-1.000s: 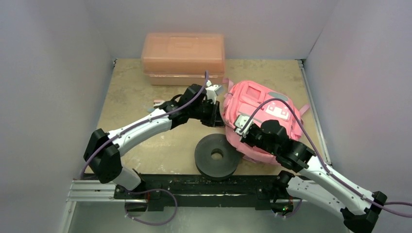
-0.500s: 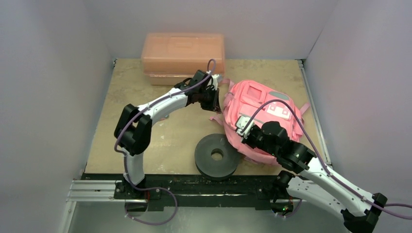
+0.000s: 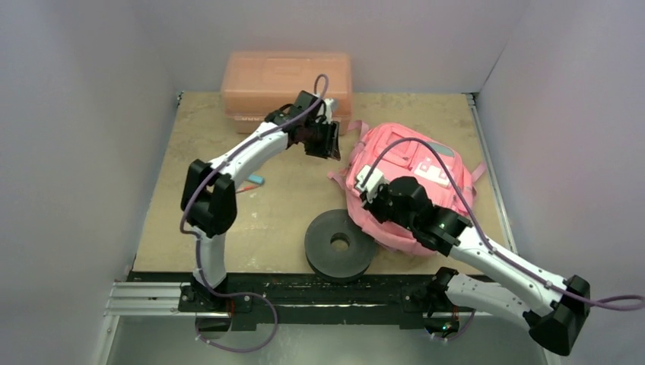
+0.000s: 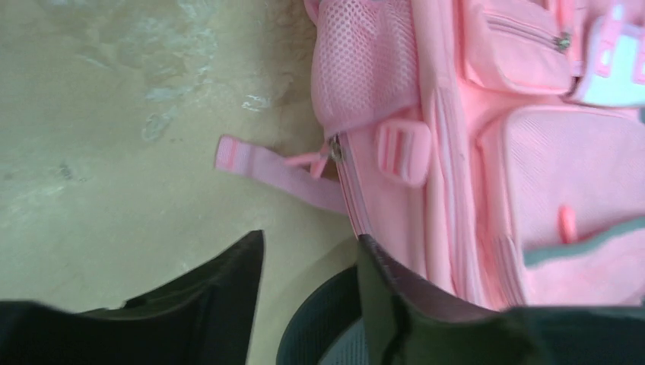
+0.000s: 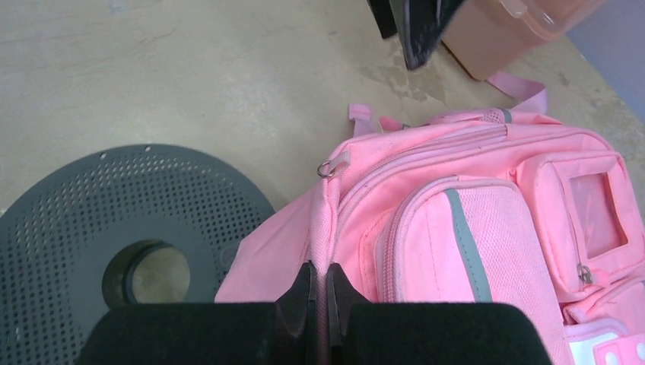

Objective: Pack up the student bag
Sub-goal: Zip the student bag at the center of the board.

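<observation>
Since a second ago my left gripper (image 3: 323, 141) has backed off toward the salmon box (image 3: 285, 76), jaws partly apart, empty. My right gripper (image 5: 318, 277) pinches the student bag (image 3: 411, 156) seam, right side of bench (image 3: 198, 152). I keep fabric taut, then re-aim left at zipper pull (image 5: 325, 169).

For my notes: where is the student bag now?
In the top view the student bag lies right of centre, against the dark ring nearer the arms.
</observation>
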